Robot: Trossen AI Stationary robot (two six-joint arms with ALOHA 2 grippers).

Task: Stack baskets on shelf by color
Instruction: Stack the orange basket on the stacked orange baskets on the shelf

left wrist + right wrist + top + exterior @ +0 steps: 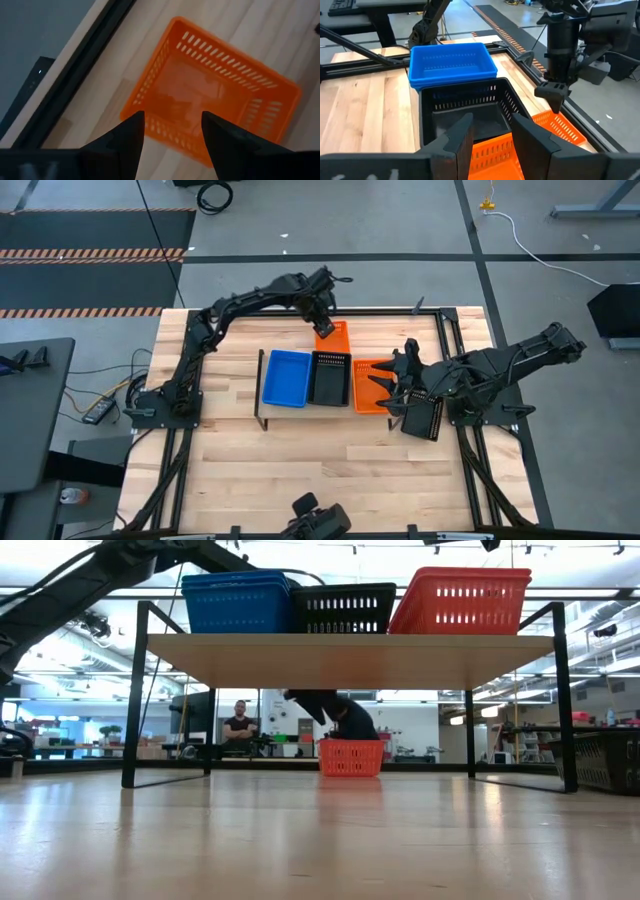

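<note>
High view: the left gripper (322, 320) is hovering over a lone orange basket (333, 335) that is sitting on the tabletop (300, 450) behind the shelf (262, 390), near the table's far edge. In the left wrist view its fingers (125, 137) are standing wide apart above the near rim of that basket (210, 117), gripping nothing.

On the shelf three baskets are sitting side by side — a blue basket (286, 377), a black basket (330, 377) and a second orange basket (372, 385). The right gripper (392, 385) is hanging right at that orange basket; its fingers (460, 135) are spread to a moderate gap with the orange rim (492, 150) just below them, though I cannot tell whether they are touching it. Another black basket (424, 418) is lying on the table beside the right arm.
</note>
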